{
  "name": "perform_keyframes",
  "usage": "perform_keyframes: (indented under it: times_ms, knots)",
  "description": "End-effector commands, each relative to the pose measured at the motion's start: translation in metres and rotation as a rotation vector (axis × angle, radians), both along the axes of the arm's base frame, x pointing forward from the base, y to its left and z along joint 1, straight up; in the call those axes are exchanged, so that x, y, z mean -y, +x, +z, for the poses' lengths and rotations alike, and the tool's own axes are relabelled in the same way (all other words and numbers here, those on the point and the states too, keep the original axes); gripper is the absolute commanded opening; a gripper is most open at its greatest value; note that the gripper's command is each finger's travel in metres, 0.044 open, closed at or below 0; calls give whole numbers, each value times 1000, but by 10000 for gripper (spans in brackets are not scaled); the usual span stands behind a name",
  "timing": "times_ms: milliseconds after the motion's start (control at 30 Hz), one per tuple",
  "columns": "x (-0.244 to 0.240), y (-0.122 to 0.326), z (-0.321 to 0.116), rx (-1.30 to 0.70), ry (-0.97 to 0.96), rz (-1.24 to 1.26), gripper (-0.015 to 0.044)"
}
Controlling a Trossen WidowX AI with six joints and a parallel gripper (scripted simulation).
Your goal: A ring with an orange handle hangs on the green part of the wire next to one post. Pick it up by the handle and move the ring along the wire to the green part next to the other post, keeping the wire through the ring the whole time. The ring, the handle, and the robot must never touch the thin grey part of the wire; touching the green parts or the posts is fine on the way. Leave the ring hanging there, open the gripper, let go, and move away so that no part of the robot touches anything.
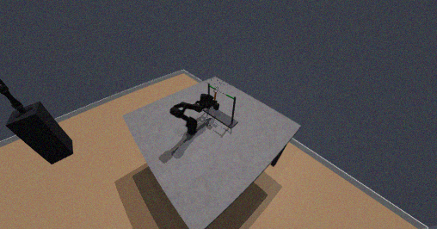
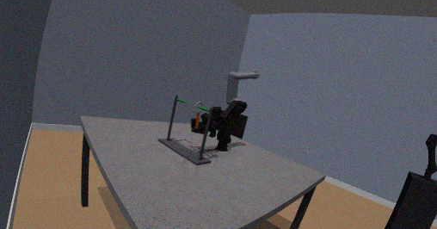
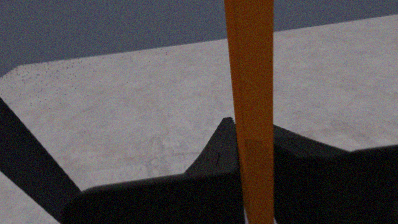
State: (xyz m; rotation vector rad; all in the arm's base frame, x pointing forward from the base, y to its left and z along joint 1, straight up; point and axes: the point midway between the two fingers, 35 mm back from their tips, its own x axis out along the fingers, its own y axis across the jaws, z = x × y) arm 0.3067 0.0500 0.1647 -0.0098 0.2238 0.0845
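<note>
Orange handle (image 1: pixel 215 95) (image 2: pixel 197 120) (image 3: pixel 254 90) clamped in the claw (image 1: pixel 216 104) (image 2: pixel 197 126) (image 3: pixel 236 124), the ring (image 1: pixel 216 87) (image 2: pixel 199 102) hangs on the wire by the inner end of the green beside the robot-side post (image 1: pixel 208 89) (image 2: pixel 206 133), the crossing seemingly almost done, needing a centred glide towards that post before release.

In the top view, an arm (image 1: pixel 177 110) (image 2: pixel 236 113) is standing on the table (image 1: pixel 224 168) (image 2: pixel 241 185) (image 3: pixel 125 110) left of a base plate (image 1: pixel 224 117) (image 2: pixel 178 149), whose two posts are holding a wire (image 1: pixel 229 95) (image 2: pixel 181 101) between them. A ring (image 2: pixel 199 102) is hanging around the wire, nearer the right post (image 2: pixel 206 138) in the exterior view, its handle (image 1: pixel 215 95) (image 2: pixel 197 120) (image 3: pixel 254 100) lying between the gripper's (image 1: pixel 215 100) (image 2: pixel 197 124) (image 3: pixel 251 167) fingers below. Off the table, a block (image 1: pixel 40 133) (image 2: pixel 415 202) is standing on the left in the top view, on the right in the exterior view.
</note>
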Motion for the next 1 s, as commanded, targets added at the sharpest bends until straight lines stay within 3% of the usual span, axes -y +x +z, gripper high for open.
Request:
perform_keyframes:
  times_ms: [0, 967]
  knots:
    - [-4, 0, 1, 3, 3, -4, -150]
    - [-23, -1, -11, 7, 5, -5, -150]
